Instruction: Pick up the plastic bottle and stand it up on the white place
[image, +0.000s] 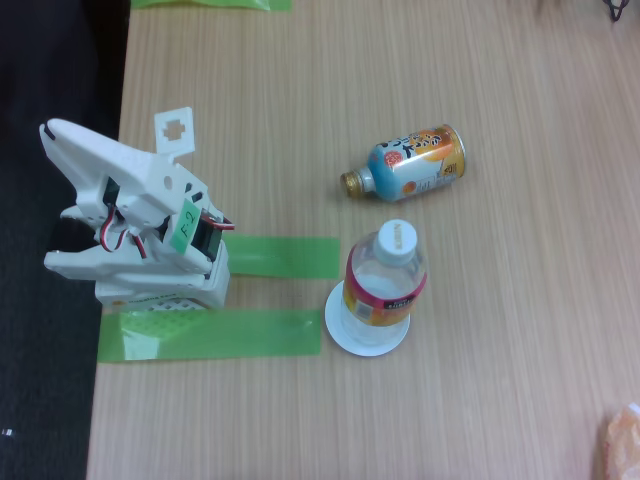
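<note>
The claw (75, 215) sits folded back at the left edge of the desk (480, 400), tucked over the arm's white base, and from this fixed view its fingers run together in one pale shape, so whether they are spread or pressed together cannot be told. It grips nothing; it is well apart from everything on the wood.

And there is the plastic bottle (384, 280), upright, white cap toward the camera, its pink and yellow label ringing the body. It stands on the white plate (340, 330), whose rim peeks out on the bottle's left and near sides. By the look of it, the job is done: the bottle is standing where it was wanted, and the arm being pulled away makes sense, leaving the bottle nothing to be knocked by.

Further off and to the right, a blue and orange can (410, 163) lies on its side, gold cap pointing left, not part of the task. Two green tape strips (215, 333) lie beside the base, one stretching toward the plate, probably as position markers.
</note>
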